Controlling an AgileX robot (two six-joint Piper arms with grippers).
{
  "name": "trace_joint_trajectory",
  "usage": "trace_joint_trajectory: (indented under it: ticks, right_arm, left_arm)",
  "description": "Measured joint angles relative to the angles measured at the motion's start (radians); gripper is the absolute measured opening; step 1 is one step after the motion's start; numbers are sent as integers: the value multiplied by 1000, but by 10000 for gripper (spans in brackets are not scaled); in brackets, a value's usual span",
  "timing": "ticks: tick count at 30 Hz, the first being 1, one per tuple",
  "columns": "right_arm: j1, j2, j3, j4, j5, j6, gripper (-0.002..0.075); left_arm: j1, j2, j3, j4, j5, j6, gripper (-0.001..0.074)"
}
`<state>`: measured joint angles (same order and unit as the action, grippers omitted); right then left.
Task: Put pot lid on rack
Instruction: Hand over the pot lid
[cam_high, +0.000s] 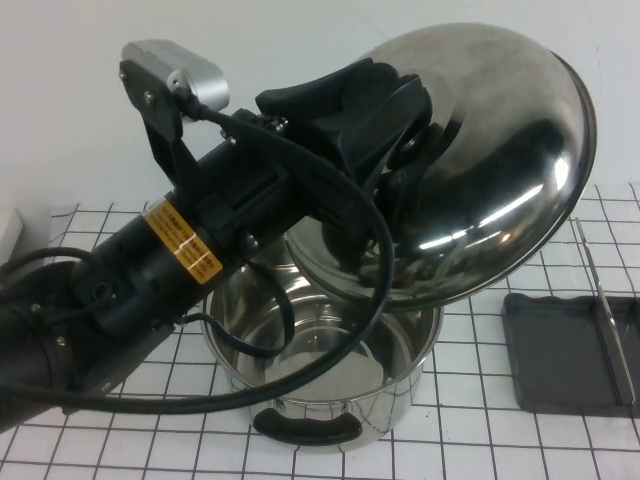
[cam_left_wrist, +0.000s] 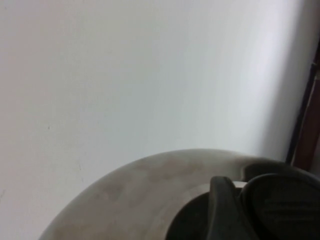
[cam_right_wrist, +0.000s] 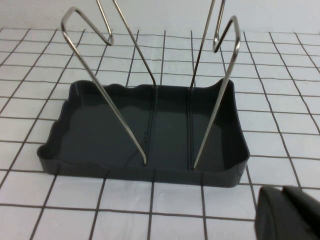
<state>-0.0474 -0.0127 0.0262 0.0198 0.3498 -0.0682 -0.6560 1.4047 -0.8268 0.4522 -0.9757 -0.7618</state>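
Left gripper (cam_high: 395, 135): pinching the lid (cam_high: 500, 170) by its knob, tilted above the pot (cam_high: 320, 370).
Rack (cam_high: 565, 350): 3 o'clock of pot, apart.
Right gripper (cam_right_wrist: 290, 215): near rack; fingers shut.

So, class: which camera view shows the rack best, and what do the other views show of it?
The right wrist view: the rack shows almost whole, its dark tray and upright wire bars, with the right gripper near. The high view cuts it off at its edge; there the left gripper holds the pot lid. The left wrist view shows none.
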Motion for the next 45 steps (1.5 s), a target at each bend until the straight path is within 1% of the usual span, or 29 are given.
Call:
trace_joint_trajectory:
  ticks: [5,8,9,11,15,16,17,19,22,27,29,32,34,36,37,40,42,43,45]
  right_arm:
    - [0,0,0,0,0,0,-3]
    - [0,0,0,21,-2,8,-3]
    - [0,0,0,61,-8,25,-3]
    - [0,0,1,191,-26,84,-3]
    - [0,0,1,623,-93,208,-3]
    - [0,0,1,696,-105,214,-3]
    - [0,0,1,734,-117,214,-3]
    - [0,0,1,785,-145,176,-3]
    - [0,0,1,815,-167,102,-3]
    - [0,0,1,876,-104,18,-3]
    - [0,0,-2,953,-61,-93,-3]
    - [0,0,-46,1171,-22,-388,13]
    - [0,33,-96,1378,-11,-610,67]
    - [0,96,-137,1558,6,-796,167]
    - [0,140,-160,1606,21,-867,231]
    - [0,289,-230,1663,67,-956,410]
    - [0,403,-275,1673,115,-983,490]
    - [0,460,-301,1675,143,-994,515]
    - [0,557,-351,1675,195,-1009,542]
  left_arm:
    - [0,41,0,-4,-40,-8,330]
    - [0,68,0,18,-44,-71,330]
    - [0,77,0,27,-44,-97,330]
    - [0,92,0,40,-44,-129,330]
    - [0,125,0,33,-53,-148,330]
    - [0,135,0,28,-59,-153,330]
    - [0,142,0,25,-64,-161,330]
    - [0,162,0,21,-86,-188,330]
    - [0,195,0,23,-130,-225,330]
    - [0,244,-2,31,-140,-245,330]
    - [0,248,-2,32,-140,-252,330]
    - [0,250,-2,35,-141,-258,330]
    - [0,250,-2,39,-141,-258,330]
    - [0,250,-2,39,-141,-258,330]
    - [0,250,-2,39,-141,-260,330]
    - [0,250,-2,39,-141,-282,330]
    - [0,250,-2,39,-141,-299,330]
    - [0,250,-2,39,-141,-303,330]
    - [0,250,-2,39,-141,-310,330]
